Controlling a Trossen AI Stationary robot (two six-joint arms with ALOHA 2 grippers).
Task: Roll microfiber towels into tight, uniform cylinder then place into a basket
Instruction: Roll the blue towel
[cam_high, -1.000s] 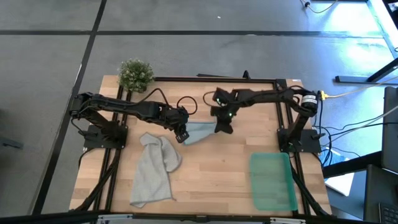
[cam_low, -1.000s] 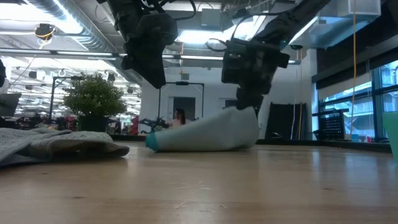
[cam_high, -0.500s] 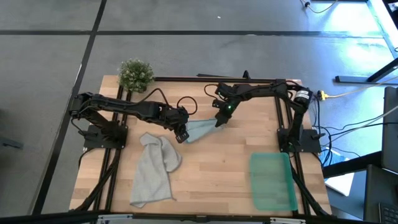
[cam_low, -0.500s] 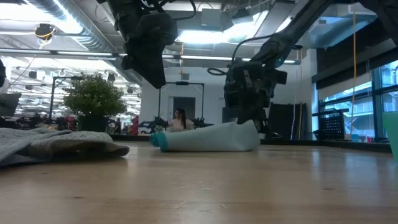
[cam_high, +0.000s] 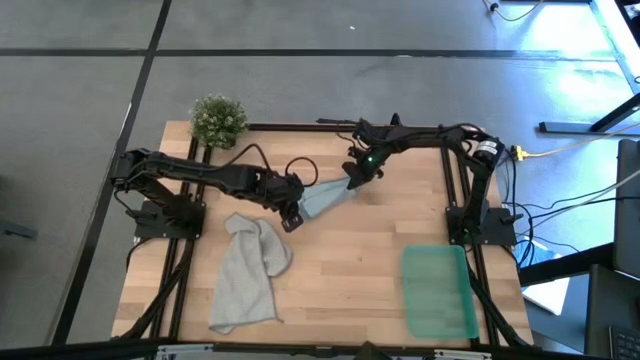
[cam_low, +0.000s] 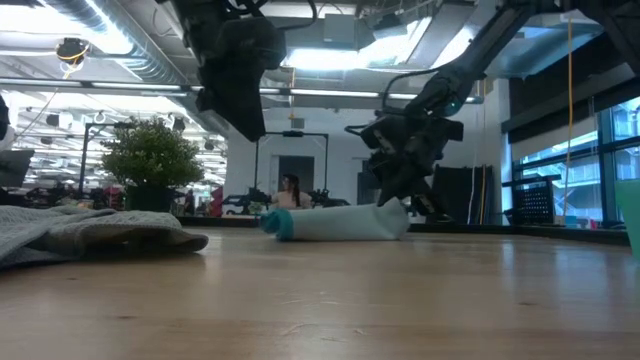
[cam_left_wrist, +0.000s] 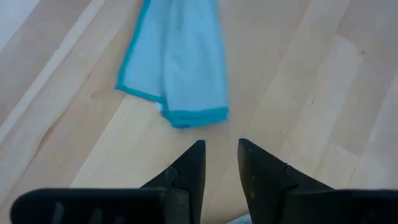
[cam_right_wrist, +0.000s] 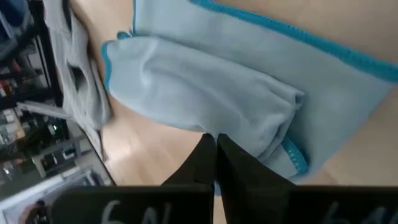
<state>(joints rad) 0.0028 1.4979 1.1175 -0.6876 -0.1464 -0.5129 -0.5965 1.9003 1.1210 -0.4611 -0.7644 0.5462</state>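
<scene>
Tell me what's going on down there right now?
Right gripper pinches the blue towel. Left gripper hovers open, empty, near its other end. Grey towel crumpled, unrolled. Basket empty. Nothing blocking.

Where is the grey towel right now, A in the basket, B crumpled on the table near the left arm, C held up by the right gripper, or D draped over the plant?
B: the grey towel lies crumpled on the table beside the left arm's base, while the basket sits apart near the right arm and holds no towel.
</scene>
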